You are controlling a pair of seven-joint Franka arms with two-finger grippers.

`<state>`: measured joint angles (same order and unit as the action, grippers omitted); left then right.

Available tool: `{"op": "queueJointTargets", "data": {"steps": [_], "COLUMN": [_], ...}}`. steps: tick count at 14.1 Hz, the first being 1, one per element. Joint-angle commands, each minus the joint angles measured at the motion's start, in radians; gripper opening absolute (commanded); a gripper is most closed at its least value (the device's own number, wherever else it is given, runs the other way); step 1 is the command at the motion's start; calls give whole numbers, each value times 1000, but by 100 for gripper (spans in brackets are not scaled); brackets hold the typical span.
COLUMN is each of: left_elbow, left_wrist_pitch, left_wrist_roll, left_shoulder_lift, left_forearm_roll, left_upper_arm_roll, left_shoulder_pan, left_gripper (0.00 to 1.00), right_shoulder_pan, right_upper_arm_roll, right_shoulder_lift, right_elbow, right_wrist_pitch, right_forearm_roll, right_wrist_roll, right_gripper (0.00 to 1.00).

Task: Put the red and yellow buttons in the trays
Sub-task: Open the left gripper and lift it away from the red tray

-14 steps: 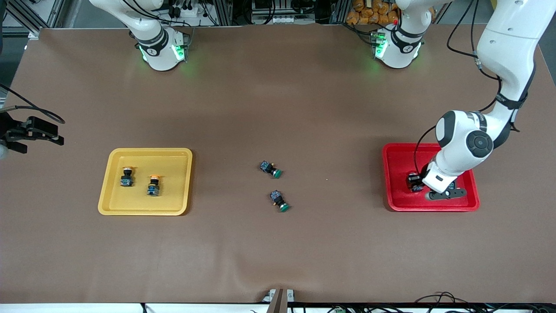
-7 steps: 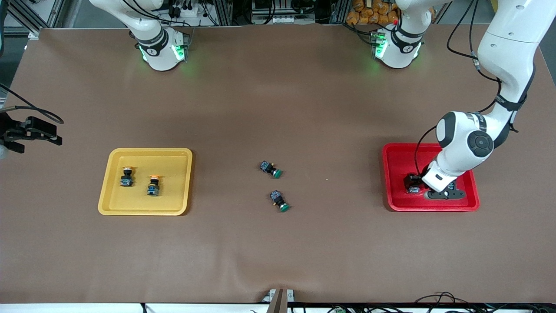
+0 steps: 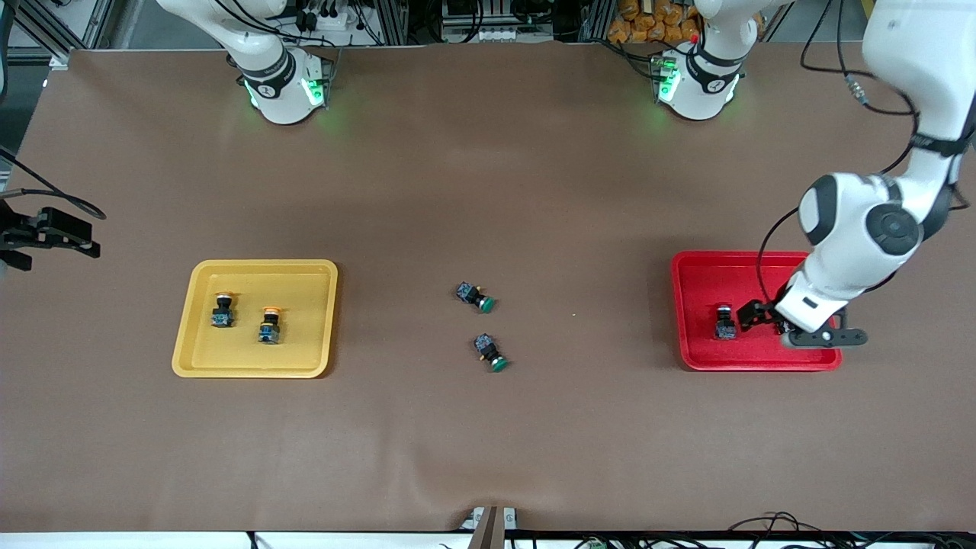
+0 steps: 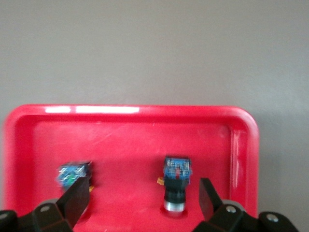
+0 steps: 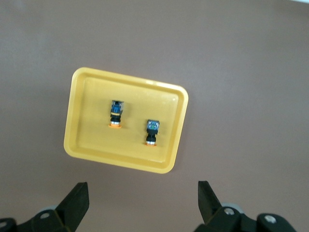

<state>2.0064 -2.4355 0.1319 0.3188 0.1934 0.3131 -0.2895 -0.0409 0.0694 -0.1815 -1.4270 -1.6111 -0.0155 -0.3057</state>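
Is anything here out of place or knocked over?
Nothing looks damaged. Two green-capped buttons lie tipped on their sides on the bare table between the trays. The yellow tray holds two yellow buttons; the red tray holds two buttons, below the open left gripper.

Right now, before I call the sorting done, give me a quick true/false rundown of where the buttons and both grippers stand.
1. Two yellow buttons lie in the yellow tray. True.
2. The red tray holds one button. False: two red buttons are in it.
3. The left gripper grips a button. False: it is open over the red tray.
4. Two green buttons lie on the table between the trays. True.
5. The right gripper is open. True.
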Motion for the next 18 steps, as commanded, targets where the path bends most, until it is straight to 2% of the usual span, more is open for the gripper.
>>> {"op": "queueJointTargets", "data": {"steps": [1, 3, 5, 9, 14, 18], "left_elbow": [-59, -173, -324, -510, -603, -624], "left_wrist_pitch": [206, 391, 591, 811, 842, 845], "left_wrist_roll": [-20, -35, -41, -46, -86, -84], "left_shoulder_lift": [-98, -109, -104, -106, -109, -109], "left_forearm_roll": [15, 6, 1, 1, -2, -100], "left_upper_arm_roll": [33, 60, 84, 95, 98, 97], "left_shoulder_pan": [-7, -7, -4, 0, -5, -10], "left_gripper": [100, 100, 100, 100, 100, 100], "right_shoulder_pan": [-10, -10, -10, -10, -7, -7], "right_upper_arm_roll": [-17, -17, -17, -17, -19, -19], "right_shoulder_lift": [4, 2, 4, 0, 2, 2], "right_elbow": [0, 0, 0, 0, 0, 0], "right_wrist_pitch": [-16, -32, -41, -44, -81, -82], "right_forearm_roll": [23, 23, 23, 23, 22, 22], "right_wrist_roll": [-7, -7, -7, -7, -7, -7], "right_gripper": [100, 100, 100, 100, 100, 100]}}
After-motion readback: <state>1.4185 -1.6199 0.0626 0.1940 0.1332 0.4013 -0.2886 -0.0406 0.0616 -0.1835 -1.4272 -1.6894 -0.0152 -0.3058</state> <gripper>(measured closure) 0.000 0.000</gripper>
